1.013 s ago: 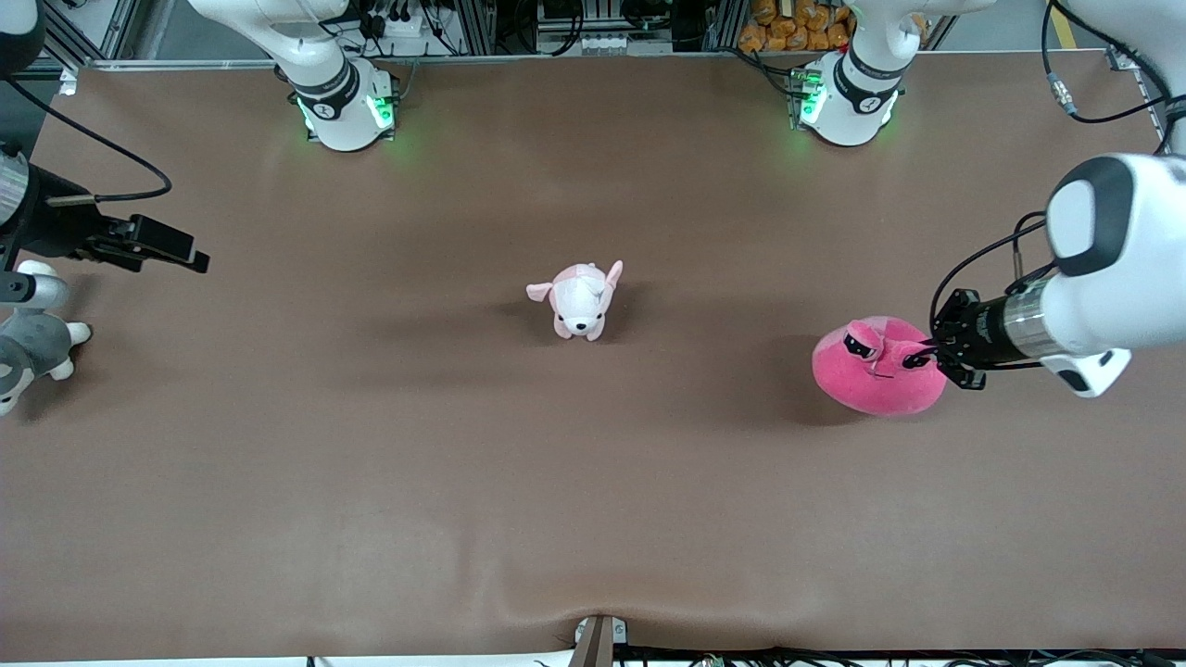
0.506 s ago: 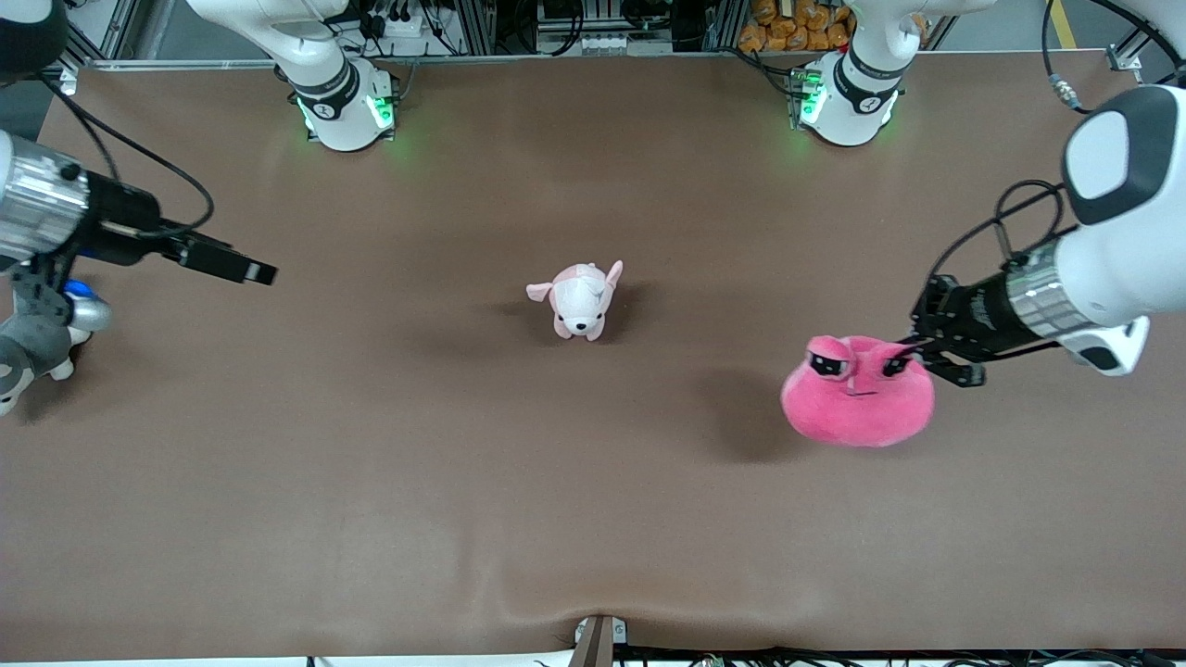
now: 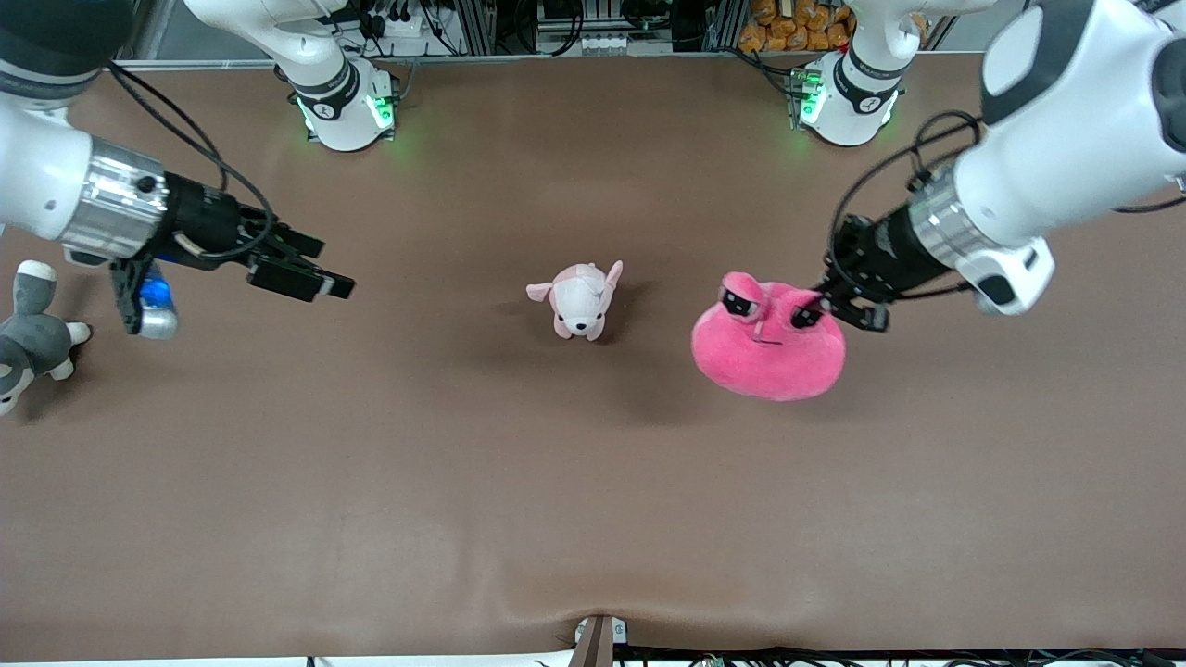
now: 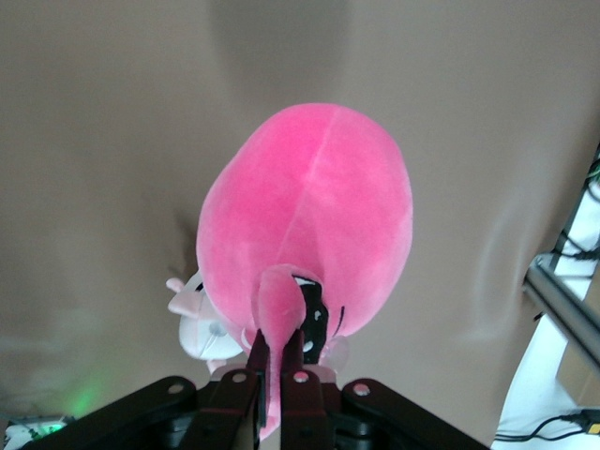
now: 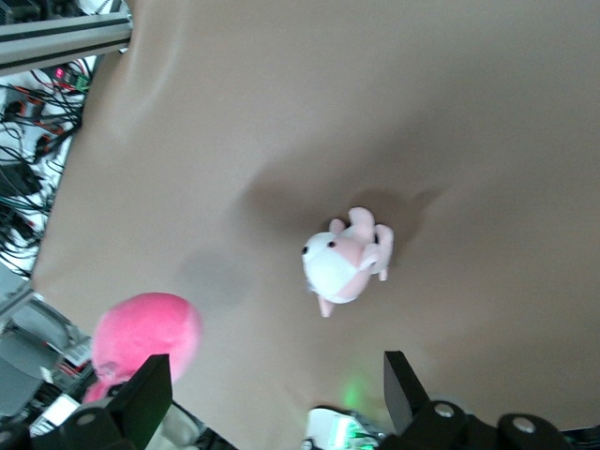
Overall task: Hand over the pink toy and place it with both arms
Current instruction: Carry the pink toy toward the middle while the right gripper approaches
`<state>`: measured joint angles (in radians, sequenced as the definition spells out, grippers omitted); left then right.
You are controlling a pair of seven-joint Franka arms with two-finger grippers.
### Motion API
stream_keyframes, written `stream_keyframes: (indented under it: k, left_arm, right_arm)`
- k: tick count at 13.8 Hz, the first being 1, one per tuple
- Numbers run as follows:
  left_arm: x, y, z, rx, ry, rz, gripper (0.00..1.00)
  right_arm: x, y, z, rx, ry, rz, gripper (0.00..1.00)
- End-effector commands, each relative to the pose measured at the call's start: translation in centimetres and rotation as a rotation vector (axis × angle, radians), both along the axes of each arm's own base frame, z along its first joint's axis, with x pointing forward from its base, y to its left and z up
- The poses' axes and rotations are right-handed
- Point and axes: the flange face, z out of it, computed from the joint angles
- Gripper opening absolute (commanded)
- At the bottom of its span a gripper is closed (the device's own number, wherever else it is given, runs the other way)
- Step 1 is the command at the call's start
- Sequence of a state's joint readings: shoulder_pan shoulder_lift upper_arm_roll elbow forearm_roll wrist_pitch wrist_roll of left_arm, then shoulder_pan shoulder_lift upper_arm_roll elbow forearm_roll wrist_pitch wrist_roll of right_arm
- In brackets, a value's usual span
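- I see the brown table point(image 3: 593, 519) filling the front view, with both arm bases along its far edge.
- Left arm point(image 3: 1066, 176): it reaches from its own end of the table toward the middle.
- Right arm point(image 3: 56, 176): it reaches in from the right arm's end.
- Pink toy point(image 3: 768, 347): I read it as lifted off the table, hanging over the surface just beside the dog plush, toward the left arm's end; its shadow lies on the table.
- Left gripper point(image 3: 817, 298): its fingers are clamped together on one eye stalk of the pink toy, as my left wrist view confirms.
- Right gripper point(image 3: 310, 269): its fingers stand spread apart with nothing between them, over bare table.
- Grey and white plush point(image 3: 28, 345): it lies at the right arm's end.
- White and pale pink dog plush point(image 3: 579, 301): it stands mid-table.
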<state>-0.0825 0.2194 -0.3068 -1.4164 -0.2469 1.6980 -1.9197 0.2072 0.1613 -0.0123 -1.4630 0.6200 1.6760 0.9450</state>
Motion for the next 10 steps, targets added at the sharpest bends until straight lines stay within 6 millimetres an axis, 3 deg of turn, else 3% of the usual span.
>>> stream_keyframes:
  k: [1,3,7,10]
  left_arm:
    - [-1.2,-2.3,3.6,-0.036,-0.016,0.053,0.00]
    - [-2.4,-5.3,5.3,-0.062,-0.020,0.086,0.00]
    - [-5.0,-11.8,6.8,-0.132,-0.036,0.181,0.00]
    - [-5.0,-15.5,5.0,-0.176,0.006,0.301,0.00]
  right_arm:
    - [0.1,3.7,0.5,0.037,0.045,-0.091,1.00]
    - [-0.8,7.0,0.4,0.053,0.111,-0.153,1.00]
    - [-1.9,12.3,0.0,0.067,0.182,-0.288,1.00]
    - [-2.9,15.4,0.3,0.084,0.259,-0.424,1.00]
